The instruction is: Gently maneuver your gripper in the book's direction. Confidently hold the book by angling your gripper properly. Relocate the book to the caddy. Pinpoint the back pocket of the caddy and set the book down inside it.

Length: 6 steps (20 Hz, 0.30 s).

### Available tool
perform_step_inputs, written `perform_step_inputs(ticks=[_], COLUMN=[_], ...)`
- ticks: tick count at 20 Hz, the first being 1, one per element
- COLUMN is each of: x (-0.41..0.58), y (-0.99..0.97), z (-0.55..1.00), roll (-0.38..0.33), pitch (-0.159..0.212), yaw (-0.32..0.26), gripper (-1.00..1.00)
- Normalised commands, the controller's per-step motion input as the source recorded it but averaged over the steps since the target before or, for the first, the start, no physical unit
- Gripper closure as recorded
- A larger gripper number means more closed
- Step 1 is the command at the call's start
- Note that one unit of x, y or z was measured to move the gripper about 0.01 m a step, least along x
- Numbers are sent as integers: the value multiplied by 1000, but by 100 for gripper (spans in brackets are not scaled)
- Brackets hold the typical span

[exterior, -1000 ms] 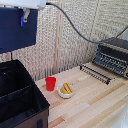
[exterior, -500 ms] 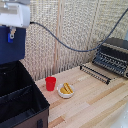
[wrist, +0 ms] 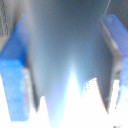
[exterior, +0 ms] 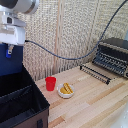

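The end effector (exterior: 10,50) grips the one book (exterior: 11,61) between its blue fingertips (wrist: 14,80), above the one caddy (exterior: 22,102); both sit lower over it than a moment ago.

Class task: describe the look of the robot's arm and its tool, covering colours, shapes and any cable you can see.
The arm is white and rounded with a grey band. Its tool is a white boxy piece with short blue-tipped fingers. A dark cable trails from it toward the exterior view's right.
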Motion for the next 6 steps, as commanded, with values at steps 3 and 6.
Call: perform_step_inputs(ticks=[3,6], x=[0,3], y=[-125,-263], z=[264,444], roll=[0,8], pitch=[60,145], yaw=[-1,5], gripper=[-100,-100])
